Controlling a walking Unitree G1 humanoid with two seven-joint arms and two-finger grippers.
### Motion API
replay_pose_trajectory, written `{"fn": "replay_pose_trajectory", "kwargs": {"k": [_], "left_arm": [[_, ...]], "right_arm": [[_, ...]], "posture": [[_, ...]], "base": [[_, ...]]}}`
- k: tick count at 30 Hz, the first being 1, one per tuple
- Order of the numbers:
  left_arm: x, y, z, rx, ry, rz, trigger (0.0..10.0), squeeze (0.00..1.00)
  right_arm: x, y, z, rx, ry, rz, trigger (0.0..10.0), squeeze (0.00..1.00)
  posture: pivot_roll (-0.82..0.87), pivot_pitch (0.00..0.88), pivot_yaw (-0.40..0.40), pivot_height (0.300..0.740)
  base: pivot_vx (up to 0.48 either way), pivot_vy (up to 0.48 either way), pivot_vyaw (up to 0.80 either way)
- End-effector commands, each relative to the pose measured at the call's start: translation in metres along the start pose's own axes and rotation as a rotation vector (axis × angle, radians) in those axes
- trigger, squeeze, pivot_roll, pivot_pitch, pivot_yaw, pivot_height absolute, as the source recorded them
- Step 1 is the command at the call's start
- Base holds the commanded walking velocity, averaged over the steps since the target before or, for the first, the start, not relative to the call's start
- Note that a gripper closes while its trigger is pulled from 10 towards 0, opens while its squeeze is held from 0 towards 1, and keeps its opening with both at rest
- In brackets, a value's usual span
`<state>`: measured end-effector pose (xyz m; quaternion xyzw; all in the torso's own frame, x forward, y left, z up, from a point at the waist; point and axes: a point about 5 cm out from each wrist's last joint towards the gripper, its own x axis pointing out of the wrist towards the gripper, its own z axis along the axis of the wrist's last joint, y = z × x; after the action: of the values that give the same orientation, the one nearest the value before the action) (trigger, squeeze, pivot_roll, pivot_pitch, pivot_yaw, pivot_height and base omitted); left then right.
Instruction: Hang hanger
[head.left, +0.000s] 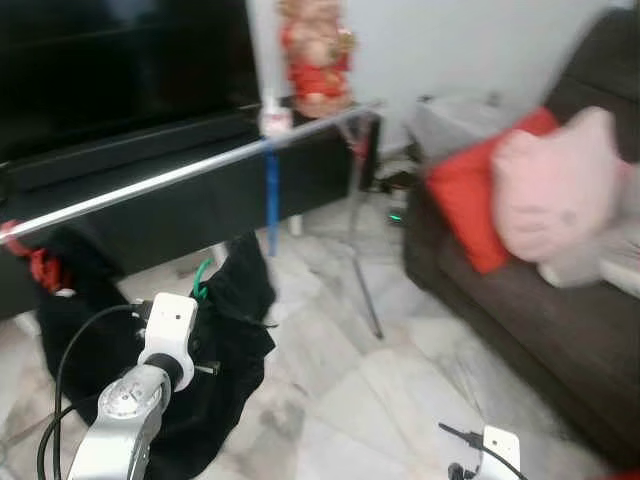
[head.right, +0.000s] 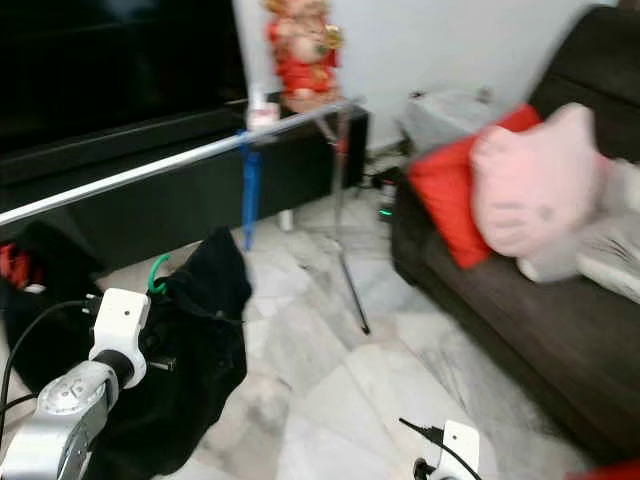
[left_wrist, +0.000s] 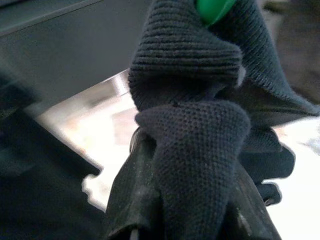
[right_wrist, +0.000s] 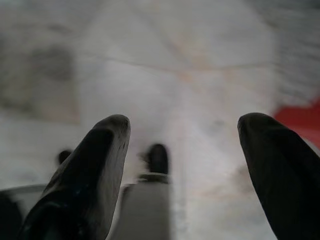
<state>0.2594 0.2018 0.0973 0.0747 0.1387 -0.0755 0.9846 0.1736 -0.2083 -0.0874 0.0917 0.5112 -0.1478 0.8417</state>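
While clamped in left gripper (left_wrist: 185, 220), green hanger (head.left: 203, 278) (black garment (head.left: 225, 340)) below rail (head.left: 180, 175).

The right gripper (right_wrist: 182, 150) hangs above the pale marble floor (right_wrist: 190, 65), its black jaws spread wide apart with nothing between them. A red patch (right_wrist: 300, 117) lies blurred beside one finger.

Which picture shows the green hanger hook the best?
The left eye view: the green hanger hook pokes out above the black garment. The right eye view shows it similarly. The left wrist view shows just a green tip with knit fabric bunched between the left gripper's jaws.
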Motion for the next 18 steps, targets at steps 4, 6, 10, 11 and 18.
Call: {"fn": "replay_pose_trajectory", "kwargs": {"k": [4,6,10,11,18], "left_arm": [[-0.0001,0.0025,0.0094,0.026,-0.033,0.010,10.0,0.00],[0.0004,0.0006,0.0092,0.031,-0.030,-0.005,10.0,0.00],[0.0007,-0.0013,0.0078,0.042,-0.020,-0.012,10.0,0.00],[0.0009,-0.0010,0.0077,0.040,-0.019,-0.009,10.0,0.00],[0.0015,0.0031,0.0082,0.057,-0.015,0.017,10.0,0.00]], "right_arm": [[0.0000,0.0064,-0.0020,-0.010,0.015,0.017,10.0,0.00],[0.0000,0.0063,-0.0017,-0.011,0.015,0.016,10.0,0.00],[0.0000,0.0078,-0.0025,0.032,0.016,0.029,10.0,0.00],[0.0001,0.0073,-0.0015,0.003,0.017,0.025,10.0,0.00],[0.0001,0.0075,0.0012,-0.006,-0.001,0.029,10.0,0.00]], "posture": [[-0.03,0.000,0.020,0.740],[-0.02,0.000,0.019,0.740],[-0.02,0.000,0.019,0.740],[-0.02,0.000,0.019,0.740],[-0.02,0.000,0.015,0.740]], "base": [[0.127,0.000,0.80],[0.000,0.000,0.80],[0.000,0.000,0.20],[0.000,0.000,0.00],[0.000,-0.130,0.00]]}}
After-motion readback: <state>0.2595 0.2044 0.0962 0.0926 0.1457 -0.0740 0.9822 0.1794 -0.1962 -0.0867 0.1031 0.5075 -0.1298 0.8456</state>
